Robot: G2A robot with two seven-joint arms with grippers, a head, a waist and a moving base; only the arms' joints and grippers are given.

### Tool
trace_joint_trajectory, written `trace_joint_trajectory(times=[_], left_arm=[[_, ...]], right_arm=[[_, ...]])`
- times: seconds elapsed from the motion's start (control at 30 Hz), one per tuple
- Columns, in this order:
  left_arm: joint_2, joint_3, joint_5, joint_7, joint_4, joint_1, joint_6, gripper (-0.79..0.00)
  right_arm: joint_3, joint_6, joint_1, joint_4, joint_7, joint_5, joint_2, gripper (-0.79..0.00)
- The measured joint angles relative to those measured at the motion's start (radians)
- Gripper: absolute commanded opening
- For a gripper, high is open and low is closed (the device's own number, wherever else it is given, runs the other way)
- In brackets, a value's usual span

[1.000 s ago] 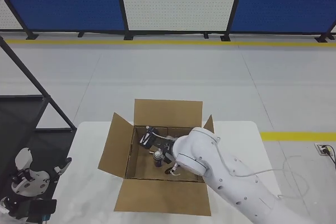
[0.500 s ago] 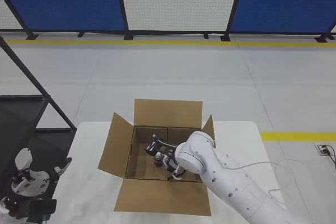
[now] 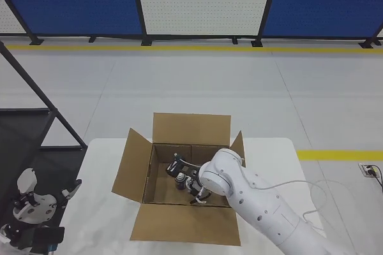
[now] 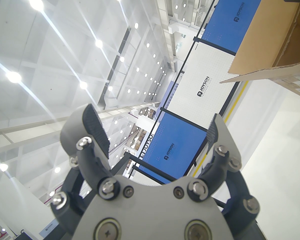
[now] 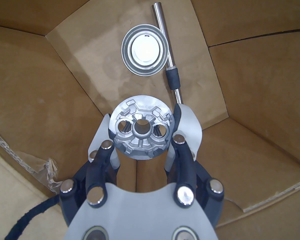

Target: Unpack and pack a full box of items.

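At the middle of the white surface stands an open cardboard box with all four flaps folded outward. The right arm enters it from the near right, and its wrist is inside the walls, close to the centre of the box floor.

Right wrist view: the right jaws are clenched on a cast metal disc. One finger presses on each side of the rim, so the disc sits squarely between them, close to the fingertips. Its ribbed face, with a central bore and round holes, is turned toward the camera. Whether the disc touches the box floor cannot be told.

Beyond the disc a round metal item with a white centre rests on the floor, apart from the disc. A bright metal rod lies just beside it, crossing its rim as seen from the wrist. The black sleeve of the rod lies between the round item and the jaws, and the thin end of the rod reaches one fingertip.

Left wrist view: the left jaws are released, spread wide with nothing between the pads, and point up toward the ceiling. The box is well apart from them. From above, the left arm sits at the near left, beside the edge of the surface.
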Motion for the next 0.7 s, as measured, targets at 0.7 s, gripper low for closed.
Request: trace_joint_trajectory(times=[0.7], left_arm=[[0.0,0.0,0.0,0.0,0.0,0.0,0.0,0.0]], right_arm=[[0.023,-0.071,-0.044,0.068,-0.134,-0.067,0.0,-0.785]])
